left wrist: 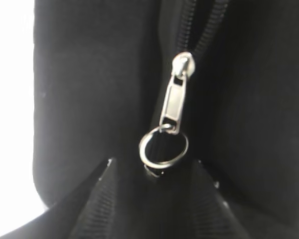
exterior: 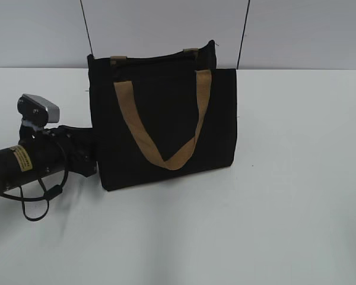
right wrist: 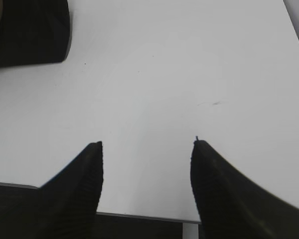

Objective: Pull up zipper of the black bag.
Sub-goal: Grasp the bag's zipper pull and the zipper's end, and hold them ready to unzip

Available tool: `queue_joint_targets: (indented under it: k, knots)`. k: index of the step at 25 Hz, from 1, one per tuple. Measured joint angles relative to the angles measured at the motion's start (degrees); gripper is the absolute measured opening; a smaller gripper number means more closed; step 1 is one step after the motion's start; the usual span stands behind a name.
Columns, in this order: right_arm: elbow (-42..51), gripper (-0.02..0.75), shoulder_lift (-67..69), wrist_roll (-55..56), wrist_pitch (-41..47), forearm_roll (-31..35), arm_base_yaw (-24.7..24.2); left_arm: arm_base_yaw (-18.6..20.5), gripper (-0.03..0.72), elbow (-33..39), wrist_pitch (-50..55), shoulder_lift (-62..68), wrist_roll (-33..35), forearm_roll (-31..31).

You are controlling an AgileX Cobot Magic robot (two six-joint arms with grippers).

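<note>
The black bag [exterior: 166,119] stands upright on the white table with two tan strap handles. My left gripper [exterior: 86,155] is at the bag's left side. In the left wrist view its open fingers [left wrist: 153,167] lie against the black fabric, one on each side of the silver ring [left wrist: 163,149] that hangs from the zipper's silver pull [left wrist: 175,99]. Beyond the slider the zip line [left wrist: 204,30] splits into two rows of teeth. My right gripper [right wrist: 147,144] is open and empty over bare table; a corner of the bag [right wrist: 30,35] shows at its upper left.
The white table [exterior: 285,208] stretches in front of and to the right of the bag. A grey wall stands behind it. The table's near edge shows under the right gripper. The left arm's cables [exterior: 38,196] hang near the table at the left.
</note>
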Motion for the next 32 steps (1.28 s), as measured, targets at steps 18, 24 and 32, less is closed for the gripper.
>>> queue_joint_targets:
  k: [18, 24, 32]
  knots:
    - [0.0, 0.428, 0.0, 0.0, 0.0, 0.0, 0.0, 0.1, 0.281, -1.28, -3.3, 5.34, -1.48, 0.42]
    - [0.0, 0.428, 0.0, 0.0, 0.0, 0.0, 0.0, 0.1, 0.273, -2.31, -2.86, 5.34, -1.48, 1.44]
    - [0.0, 0.428, 0.0, 0.0, 0.0, 0.0, 0.0, 0.1, 0.271, -3.1, -2.6, 5.34, -1.48, 2.48]
